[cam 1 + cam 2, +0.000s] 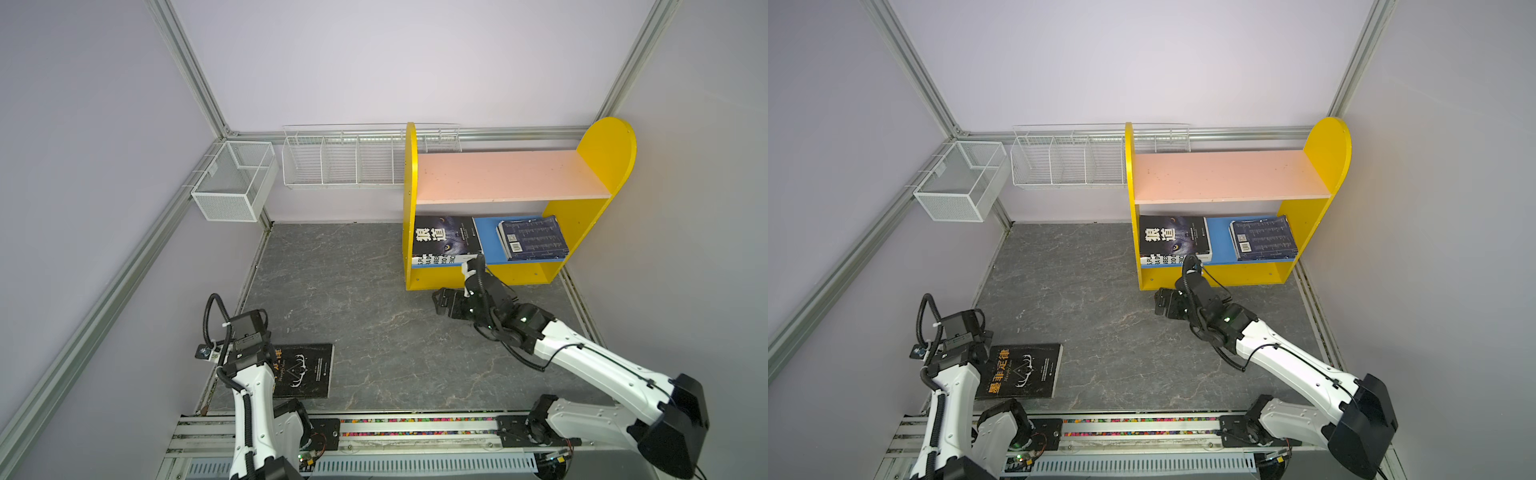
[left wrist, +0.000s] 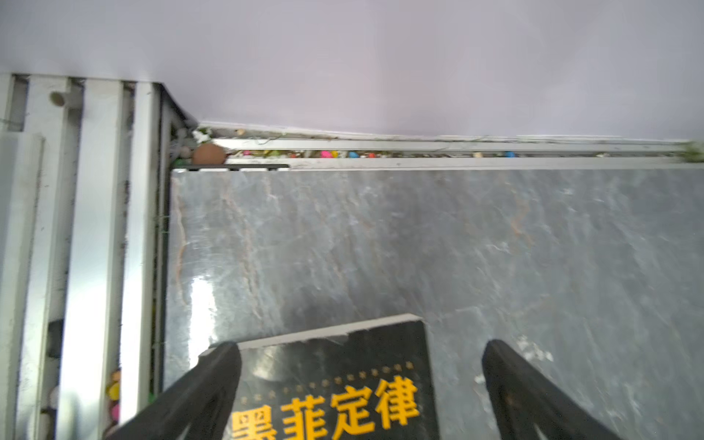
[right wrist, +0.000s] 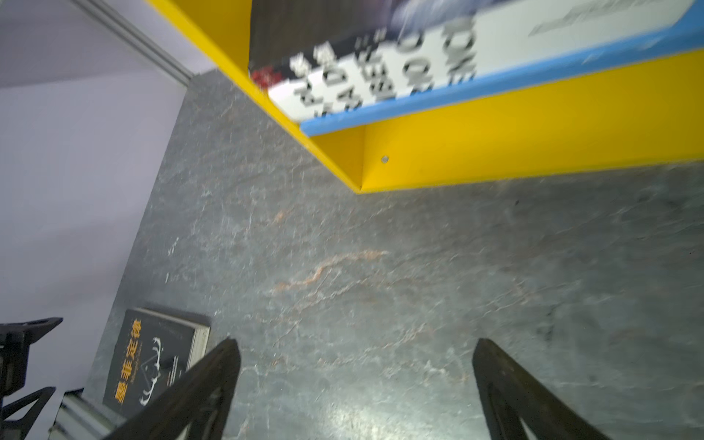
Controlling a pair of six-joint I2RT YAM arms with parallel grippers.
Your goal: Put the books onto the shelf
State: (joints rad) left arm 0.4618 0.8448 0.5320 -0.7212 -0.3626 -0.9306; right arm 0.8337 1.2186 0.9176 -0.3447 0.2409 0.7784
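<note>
Hovering at near left, the left gripper has its jaws spread wide and empty, straddling a corner of the black book with the orange title. That book lies flat on the table and is the only one not yet shelved, so this reads as lining up a pick. Whether a fingertip touches the cover is hard to say, as the wrist view is blurry. The right gripper is released too and holds nothing. It sits over bare table just in front of the shelf at far right, likely kept clear. On the blue lower board the wolf-cover book lies on the white book at left and the navy stack at right. All lie flat, probably for the low headroom. The pink upper board is bare.
</note>
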